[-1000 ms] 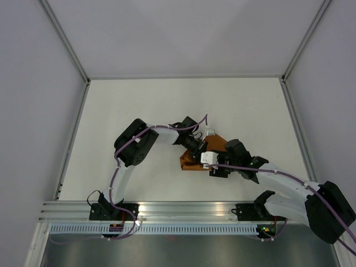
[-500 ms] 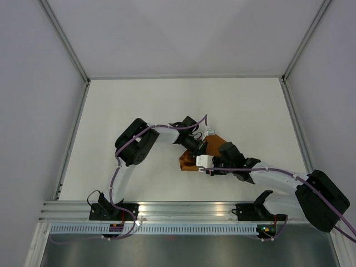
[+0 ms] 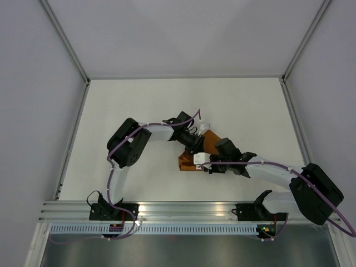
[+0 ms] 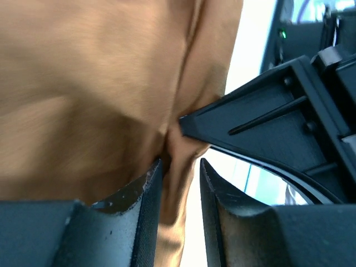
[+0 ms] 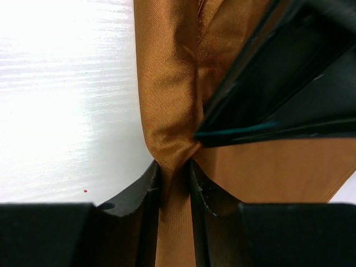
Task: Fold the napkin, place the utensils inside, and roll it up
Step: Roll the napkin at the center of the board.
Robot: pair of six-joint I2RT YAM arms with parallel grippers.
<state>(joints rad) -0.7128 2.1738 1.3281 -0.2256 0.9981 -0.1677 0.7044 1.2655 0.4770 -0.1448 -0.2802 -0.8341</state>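
The orange-brown napkin (image 3: 212,139) lies bunched in a small bundle at the table's middle, mostly covered by both grippers. In the left wrist view a fold of the napkin (image 4: 89,83) hangs between the fingers of my left gripper (image 4: 181,169). It touches the left finger only, with a bright gap to the other, so this gripper is open. My right gripper (image 5: 174,167) is shut on a pinched ridge of the napkin (image 5: 167,78). From above, the left gripper (image 3: 196,146) and right gripper (image 3: 202,161) meet over the bundle. No utensils are in view.
The white table (image 3: 139,111) is walled by grey panels with metal frame bars (image 3: 69,150) along its sides. A slotted rail (image 3: 183,210) carries the arm bases at the near edge. A black finger of the other gripper (image 4: 261,119) crowds each wrist view.
My right gripper has come down onto the bundle and closed on the cloth. My left gripper's fingers have parted, loosening their hold, and its arm shifted slightly left.
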